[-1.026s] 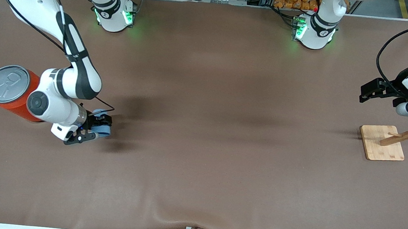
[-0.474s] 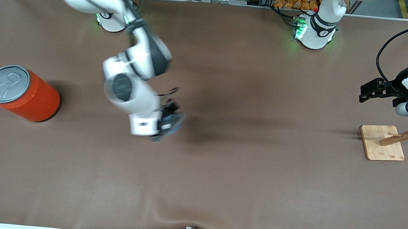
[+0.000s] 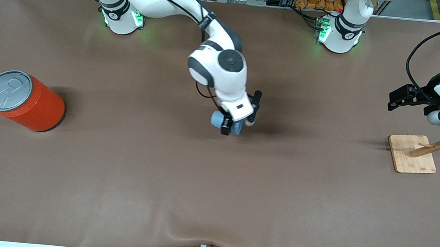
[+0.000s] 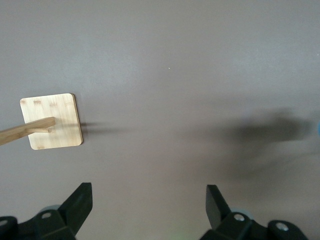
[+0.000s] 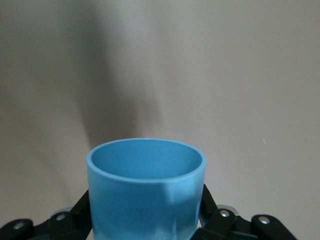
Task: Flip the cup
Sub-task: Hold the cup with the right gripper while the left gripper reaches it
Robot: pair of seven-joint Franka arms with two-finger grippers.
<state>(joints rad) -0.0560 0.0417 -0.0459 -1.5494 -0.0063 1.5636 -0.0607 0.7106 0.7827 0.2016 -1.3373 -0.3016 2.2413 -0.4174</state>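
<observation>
right gripper [image 3: 231, 125], clamped on cup [image 3: 217, 119], moved from can [image 3: 24, 100] to mid-table; left gripper [image 3: 398, 98] spread, waiting.

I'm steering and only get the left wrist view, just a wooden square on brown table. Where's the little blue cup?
Observer: The small light-blue plastic cup is gripped by the right gripper, up over the middle of the table.
Operator: Is anything inside it?
Observer: The right wrist view looks into its darker blue inside; nothing shows in the part visible.
Operator: Anything else out there?
Observer: A big orange-red can with a grey lid stands at the right arm's end.
</observation>
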